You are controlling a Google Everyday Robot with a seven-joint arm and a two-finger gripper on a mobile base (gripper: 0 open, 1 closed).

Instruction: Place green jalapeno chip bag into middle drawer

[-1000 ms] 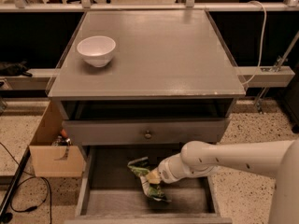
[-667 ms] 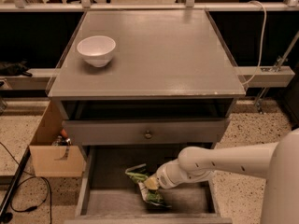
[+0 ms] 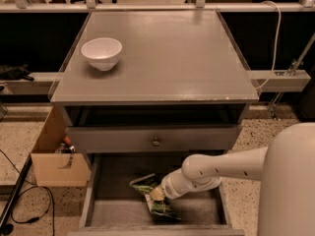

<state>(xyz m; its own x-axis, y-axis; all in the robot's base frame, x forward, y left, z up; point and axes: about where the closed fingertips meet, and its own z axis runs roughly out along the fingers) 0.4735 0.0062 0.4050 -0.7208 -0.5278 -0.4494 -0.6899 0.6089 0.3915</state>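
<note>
The green jalapeno chip bag [image 3: 145,185], crumpled green and white foil, lies low inside the open middle drawer [image 3: 197,211], left of its centre. My gripper [image 3: 157,194] reaches in from the right on a white arm and is opening at the bag's middle. The bag sticks out above left of the gripper and below it [image 3: 163,209]. I cannot tell whether the bag rests on the drawer floor or hangs just above it.
A white bowl [image 3: 102,53] stands on the grey cabinet top [image 3: 167,58]. A shut drawer front with a round knob [image 3: 156,142] sits above the open drawer. A cardboard box [image 3: 51,167] stands on the floor at left, with a black cable [image 3: 19,200] beside it.
My gripper and the bag have shifted slightly left and toward the front of the drawer. The bowl has not moved.
</note>
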